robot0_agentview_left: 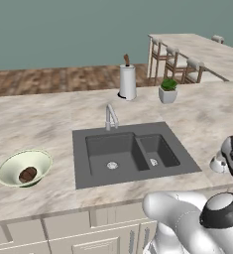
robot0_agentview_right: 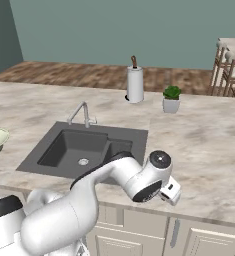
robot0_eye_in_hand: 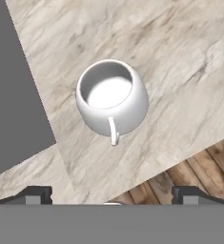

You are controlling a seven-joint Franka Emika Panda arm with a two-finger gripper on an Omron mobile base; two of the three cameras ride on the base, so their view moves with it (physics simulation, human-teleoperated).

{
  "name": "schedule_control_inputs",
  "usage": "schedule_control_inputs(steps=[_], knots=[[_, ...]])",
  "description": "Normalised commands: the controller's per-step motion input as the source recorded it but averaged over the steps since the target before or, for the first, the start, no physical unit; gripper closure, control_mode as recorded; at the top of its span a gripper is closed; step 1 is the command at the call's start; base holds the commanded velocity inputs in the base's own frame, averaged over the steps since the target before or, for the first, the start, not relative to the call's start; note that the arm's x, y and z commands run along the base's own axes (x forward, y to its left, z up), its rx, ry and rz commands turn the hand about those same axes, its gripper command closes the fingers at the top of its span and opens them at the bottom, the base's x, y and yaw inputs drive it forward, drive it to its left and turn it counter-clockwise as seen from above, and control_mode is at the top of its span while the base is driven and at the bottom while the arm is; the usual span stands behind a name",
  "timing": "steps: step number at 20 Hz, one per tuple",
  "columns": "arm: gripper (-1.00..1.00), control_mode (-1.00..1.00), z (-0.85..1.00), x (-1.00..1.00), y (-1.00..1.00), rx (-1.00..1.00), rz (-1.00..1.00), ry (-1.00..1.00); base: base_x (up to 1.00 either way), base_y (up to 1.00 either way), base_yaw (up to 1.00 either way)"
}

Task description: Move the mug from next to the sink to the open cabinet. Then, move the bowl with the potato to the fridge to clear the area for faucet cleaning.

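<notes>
Your gripper (robot0_eye_in_hand: 111, 193) hangs above the mug (robot0_eye_in_hand: 112, 97) with its jaws spread wide and nothing grasped. The mug stands upright on the marble counter (robot0_eye_in_hand: 180, 57), just beside the sink (robot0_eye_in_hand: 13, 95) rim and near the counter's front edge.

Hazard: the mug's handle (robot0_eye_in_hand: 113, 131) points toward the gripper side. If you descend off-centre, one fingertip may strike the rim or handle and push the mug toward the edge or tip it into the basin.

Clearance: open counter lies beyond the mug; the sink side and the counter edge leave little room. The bowl (robot0_agentview_left: 24, 168) with the potato (robot0_agentview_left: 28, 174) sits well apart.
</notes>
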Motion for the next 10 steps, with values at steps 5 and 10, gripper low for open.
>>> schedule_control_inputs(steps=[5,10], knots=[[-1.0,-1.0,-0.23,0.0,0.0,0.0,0.0,0.02,0.0,0.0,0.0],[-1.0,-1.0,-0.24,0.19,0.0,0.0,0.0,0.0,0.0,0.0,0.0]])
